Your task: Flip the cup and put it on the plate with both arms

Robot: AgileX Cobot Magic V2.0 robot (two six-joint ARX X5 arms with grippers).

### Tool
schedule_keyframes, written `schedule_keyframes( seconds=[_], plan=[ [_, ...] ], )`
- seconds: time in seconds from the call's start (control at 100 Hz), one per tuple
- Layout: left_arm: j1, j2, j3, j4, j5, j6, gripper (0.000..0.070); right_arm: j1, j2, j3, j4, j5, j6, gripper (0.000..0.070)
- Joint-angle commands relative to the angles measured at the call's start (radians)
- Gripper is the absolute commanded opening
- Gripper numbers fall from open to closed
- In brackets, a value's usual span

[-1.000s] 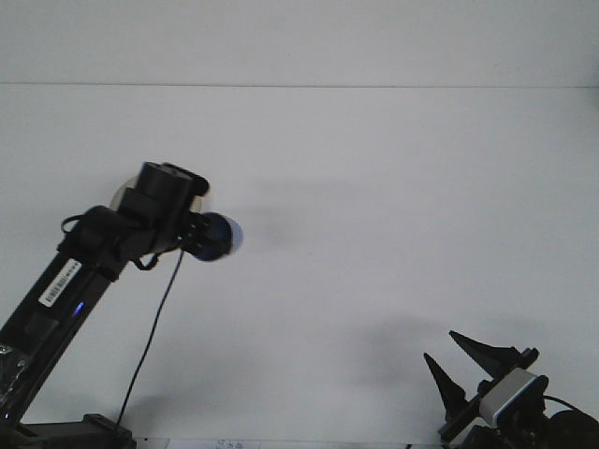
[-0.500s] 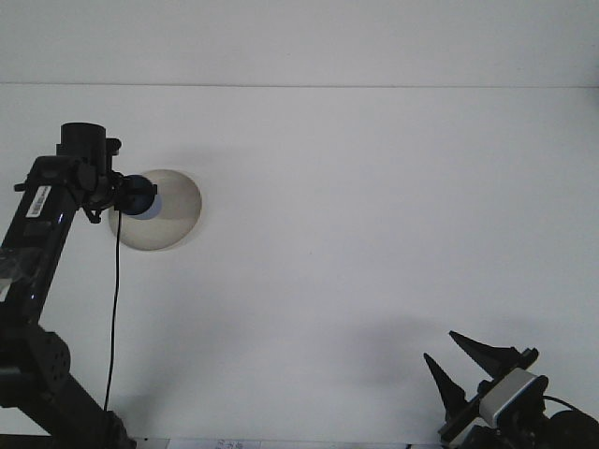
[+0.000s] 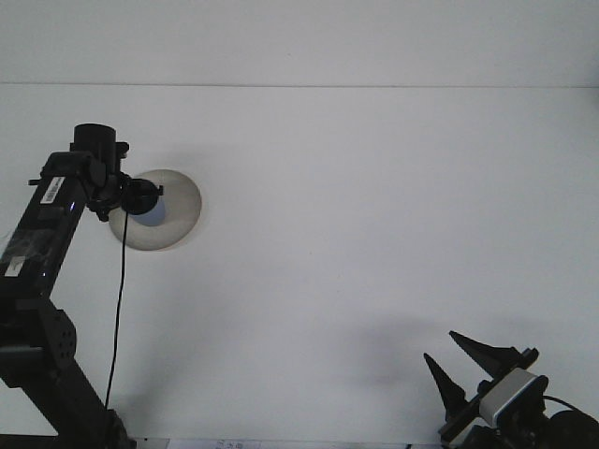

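White table (image 3: 356, 234) fills the front view, matte and bare-looking around the plate. Greyish, translucent-looking plate (image 3: 178, 224) lies flat at the far left of the table; all positions below are given relative to it.

Left arm (image 3: 47, 243): black, rises from below and left of the plate, wrist end over the plate's left rim. A white label sits on the upper link; a thin black cable (image 3: 117, 318) hangs down from the wrist, below the plate's left edge. Left gripper (image 3: 140, 198) is at the plate's left portion, seen end-on and dark. Cup (image 3: 154, 208) shows as a small dark-blue shape with a paler blue patch, inside the plate's outline, left of its centre, directly against the gripper tip. Finger spread of the left gripper: cannot tell, since fingers and cup merge into one dark mass. Whether the cup rests on the plate or hangs just above it: cannot tell. Cup orientation not readable.

Right gripper (image 3: 459, 360): well apart from the plate, far to its lower right at the frame's bottom edge. Two black pointed fingers (image 3: 482, 351) stand apart, spread wide, nothing between them. A grey-white camera module (image 3: 510, 391) sits just behind them.
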Motion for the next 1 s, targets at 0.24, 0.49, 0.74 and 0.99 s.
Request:
schedule_keyframes(
  seconds=[0.24, 0.49, 0.74, 0.99],
  plan=[
    [0.002, 0.003, 0.069, -0.008, 0.046, -0.048, 0.0435, 0.008, 0.005, 0.005, 0.007, 0.002, 0.006, 0.0363],
    [0.002, -0.132, 0.144, -0.014, 0.046, -0.063, 0.0547, 0.008, 0.005, 0.005, 0.008, 0.001, 0.006, 0.0363],
    [-0.018, -0.449, 0.119, -0.029, 0.048, -0.096, 0.0544, 0.008, 0.005, 0.005, 0.095, 0.005, 0.007, 0.0363],
    [-0.142, -0.871, -0.274, 0.142, 0.048, -0.148, 0.0544, 0.008, 0.006, 0.005, 0.175, 0.062, 0.006, 0.0363]
  ],
)
